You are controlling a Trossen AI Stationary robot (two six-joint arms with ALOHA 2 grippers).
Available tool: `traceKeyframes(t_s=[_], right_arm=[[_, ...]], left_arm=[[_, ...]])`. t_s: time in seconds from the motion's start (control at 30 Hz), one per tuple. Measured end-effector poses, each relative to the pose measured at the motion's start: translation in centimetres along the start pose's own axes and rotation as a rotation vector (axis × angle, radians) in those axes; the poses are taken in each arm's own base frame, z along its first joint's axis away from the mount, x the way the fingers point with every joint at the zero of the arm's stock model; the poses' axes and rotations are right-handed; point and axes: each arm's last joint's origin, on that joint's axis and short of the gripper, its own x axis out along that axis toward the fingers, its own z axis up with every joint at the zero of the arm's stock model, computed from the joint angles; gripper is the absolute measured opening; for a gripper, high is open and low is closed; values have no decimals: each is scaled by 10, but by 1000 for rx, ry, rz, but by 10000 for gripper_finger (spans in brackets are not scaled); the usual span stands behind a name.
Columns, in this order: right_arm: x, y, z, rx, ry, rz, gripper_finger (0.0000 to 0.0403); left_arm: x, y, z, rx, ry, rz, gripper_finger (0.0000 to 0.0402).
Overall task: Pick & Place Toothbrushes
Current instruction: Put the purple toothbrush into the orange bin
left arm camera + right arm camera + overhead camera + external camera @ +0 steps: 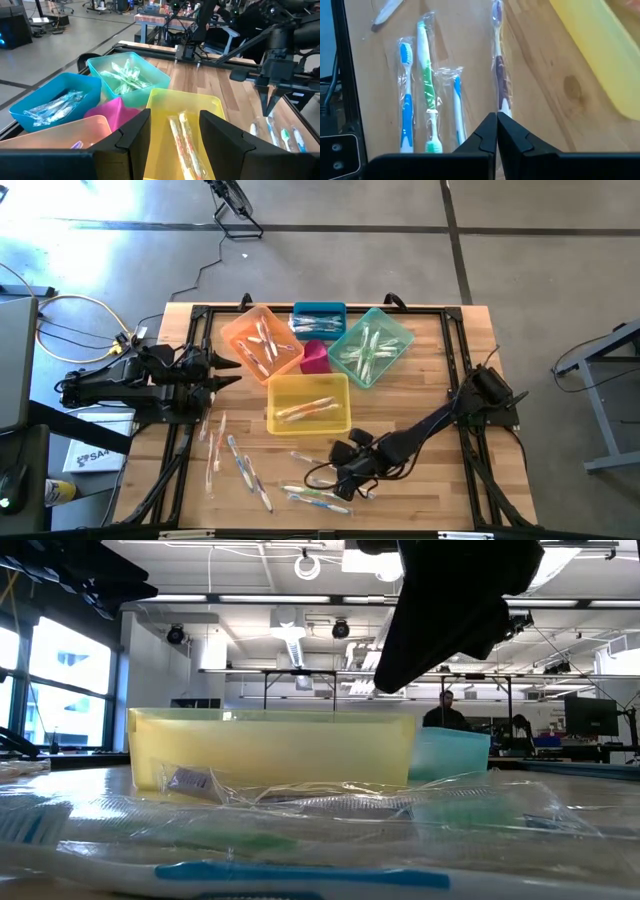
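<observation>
Wrapped toothbrushes lie loose on the wooden table near its front edge [240, 465], [318, 498]; more fill the bins. My right gripper [497, 117] hangs over the front middle [338, 468], slanting down, shut, with the near end of a purple-handled toothbrush [500, 75] below its tips. Blue [406, 110] and green [426, 85] toothbrushes lie flat beside it. My left gripper [175, 135] waits open at the table's left side [225, 370] and holds nothing. My right gripper holds nothing between its fingertips. It comes slanting down from the table's right. The toothbrush lies on the wood below the fingers.
The bins cluster at the far middle: orange [262, 340], blue [318, 320], teal [370, 345], a small pink one [315, 358] and yellow [308, 402] nearest the gripper. A black frame [452, 360] rims the table. A person [447, 710] stands in the room behind.
</observation>
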Motion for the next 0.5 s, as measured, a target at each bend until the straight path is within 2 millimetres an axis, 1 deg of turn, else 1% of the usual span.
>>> traceKeyframes(t_s=[0.5], right_arm=[[2, 0, 0, 2, -41, -24, 3]], left_arm=[[0, 0, 0, 0, 0, 0, 164]])
